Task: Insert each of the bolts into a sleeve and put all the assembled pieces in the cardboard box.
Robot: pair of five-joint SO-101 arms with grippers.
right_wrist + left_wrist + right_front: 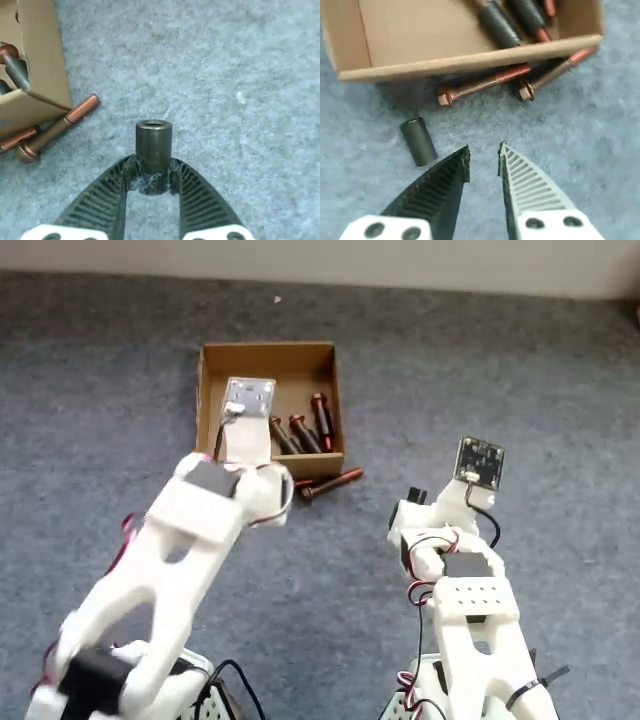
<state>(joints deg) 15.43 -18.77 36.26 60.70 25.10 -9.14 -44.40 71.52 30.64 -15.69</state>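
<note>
From above, the left arm leans forward so that its wrist covers the near wall of the cardboard box and a good part of the floor inside. I can make out only about three assembled pieces lying toward the wall on the right arm's side (the exact count is hard to settle). In the left wrist view those pieces run off the edge, with just dark sleeves and copper thread showing. The left arm's jaws hang over the grey-carpeted counter, pointing toward the box, parted by a narrow gap and holding nothing. A loose sleeve lies on its side just beside the black jaw's tip, not touching it. Two bare bolts lie along the outside of the box's near wall, and the farther one pokes its thread past the box corner. Whether they touch the cardboard I cannot tell. The right arm stands well apart from the box, bent at the elbow with its wrist tipped down. The right arm's jaws are clamped on the lower end of a second sleeve, its open bore in plain sight, over bare carpet near those bolts but clear of them. The jaws hide whether its base rests on the counter.
</note>
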